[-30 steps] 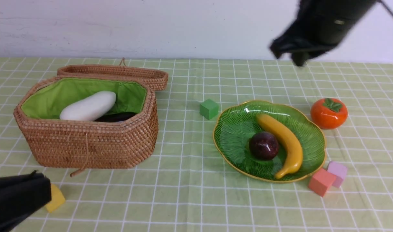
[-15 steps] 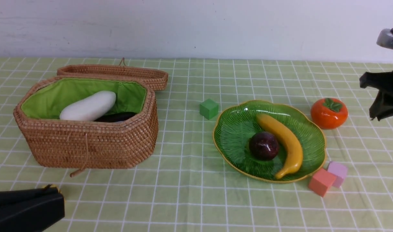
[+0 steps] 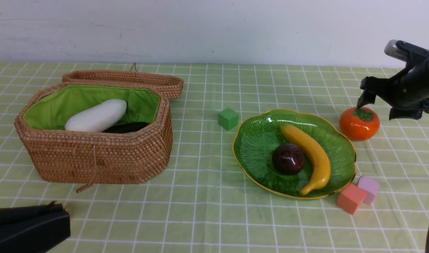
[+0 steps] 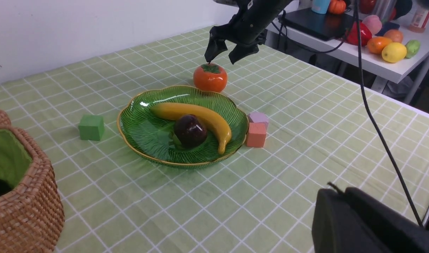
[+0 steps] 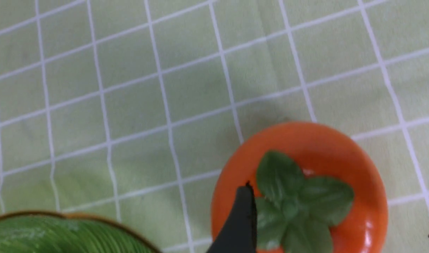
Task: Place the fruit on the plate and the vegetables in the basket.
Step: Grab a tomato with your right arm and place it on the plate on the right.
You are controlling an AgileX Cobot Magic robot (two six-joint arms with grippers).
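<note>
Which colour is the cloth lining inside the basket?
Bright green; the lining of the basket shows best in the front view.

The front camera is looking forward across the checked table, taking in the basket (image 3: 95, 140) and the plate (image 3: 256, 147) together. The left wrist camera is facing that same plate (image 4: 144, 130) from farther off, at an angle. The right wrist camera is staring straight down, close over the persimmon (image 5: 341, 147), which all three views are sharing.
</note>
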